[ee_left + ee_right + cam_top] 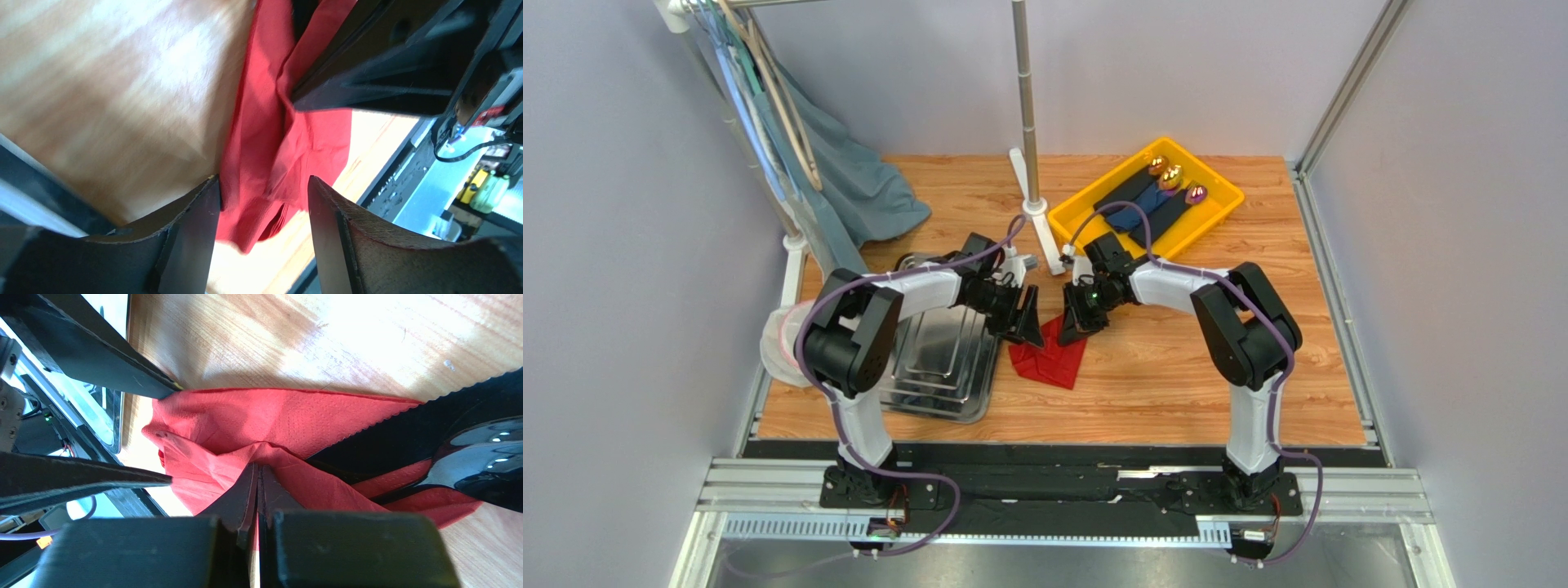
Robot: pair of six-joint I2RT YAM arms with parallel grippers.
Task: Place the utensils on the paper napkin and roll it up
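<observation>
Only the left gripper is moving: right gripper [258,478] is pinching the paper napkin [276,419]; left gripper [264,202] is gaping astride its edge, probably needing closure next.

On your wooden table [1161,392] a steel tray [940,368] lies at the left. At the back you see a yellow bin [1100,184] holding dark rolls [1155,196], a pole [1025,98] just beside it, and grey-blue cloth [854,184] hanging far left.
</observation>
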